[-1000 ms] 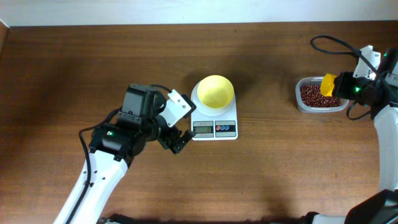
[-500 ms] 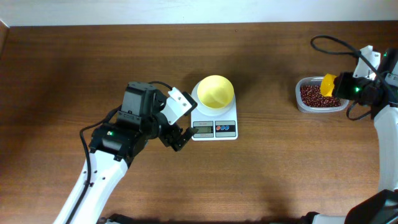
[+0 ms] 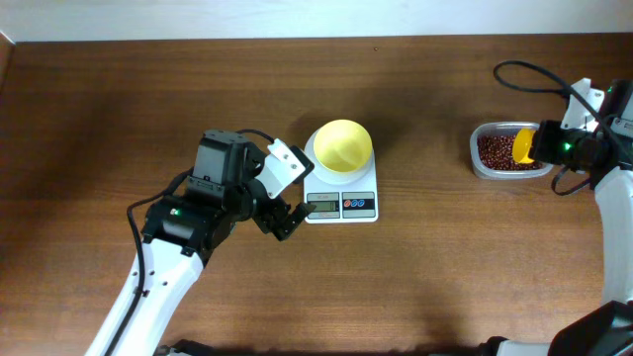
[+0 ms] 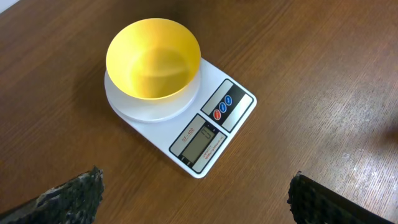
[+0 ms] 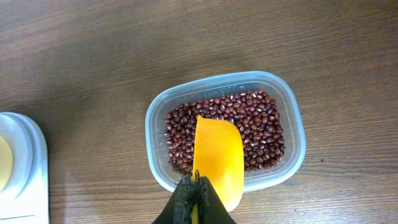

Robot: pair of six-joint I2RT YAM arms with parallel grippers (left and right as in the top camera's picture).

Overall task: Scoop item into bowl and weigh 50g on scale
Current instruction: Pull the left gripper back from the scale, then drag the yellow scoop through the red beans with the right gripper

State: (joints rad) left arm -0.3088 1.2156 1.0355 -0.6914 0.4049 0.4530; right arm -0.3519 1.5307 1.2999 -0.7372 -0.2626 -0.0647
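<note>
The left hand (image 3: pixel 287 220) hangs open well above the brown wooden surface (image 3: pixel 445 277). In its wrist view the two dark fingertips (image 4: pixel 71 194) sit wide apart at the bottom corners, with nothing between them. Just ahead of this hand lies the white scale (image 3: pixel 341 203). Its front edge, with the grey display and the red and blue buttons, faces the hand, and its nearest corner comes close to the gap between the fingers without touching them. Beyond the display, farther from the hand, the yellow bowl (image 3: pixel 342 144) stands upright on the scale's round platform. Its inside is plain yellow in the wrist view (image 4: pixel 153 59).

Well apart from all this is the right hand (image 3: pixel 542 146). It is clamped on the thin handle of a yellow scoop (image 5: pixel 217 155), fingers pressed together around it. The scoop reaches straight out from the hand over a clear plastic tub (image 5: pixel 292 112), which stands directly in front of and below the hand. The red-brown beans (image 5: pixel 261 124) lie in a loose layer across the tub's floor, showing on both sides of the scoop. I cannot tell whether the scoop's front edge touches them.
</note>
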